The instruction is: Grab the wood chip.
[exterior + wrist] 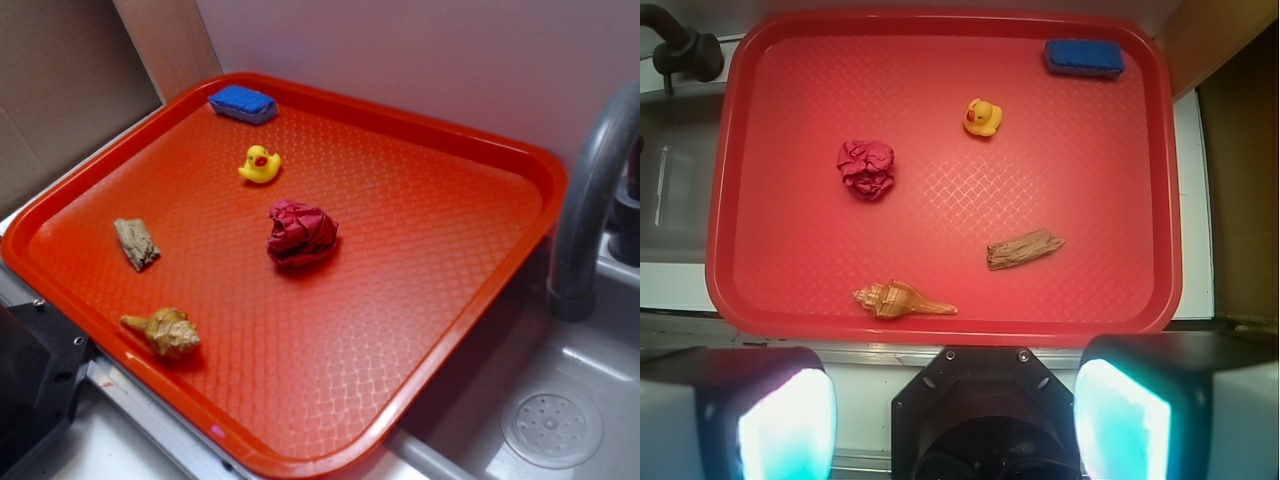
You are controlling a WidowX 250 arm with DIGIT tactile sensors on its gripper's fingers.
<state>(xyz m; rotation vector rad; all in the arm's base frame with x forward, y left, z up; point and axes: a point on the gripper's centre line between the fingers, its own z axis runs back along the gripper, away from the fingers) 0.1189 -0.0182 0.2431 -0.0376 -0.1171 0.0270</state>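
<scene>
wood chip (pixel 136 243) lies on tray (pixel 420 270), between duck (pixel 260 165) and seashell (pixel 165 333).

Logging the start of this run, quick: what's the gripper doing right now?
Gripper: open, holding nothing; jaws spread wide, off the near edge of the tray. Wood chip lies untouched on the tray.

The exterior view looks down at a slant from beyond one corner of the red tray (pixel 520 215), fairly near, so the tray runs from 11 o'clock toward 5 o'clock with a sink (pixel 560 400) at 4 o'clock. The wrist view looks straight down from high above, the gripper (pixel 955 415) at 6 o'clock, taking in the whole tray (pixel 740 300). Both share the tray and everything lying on it.
</scene>
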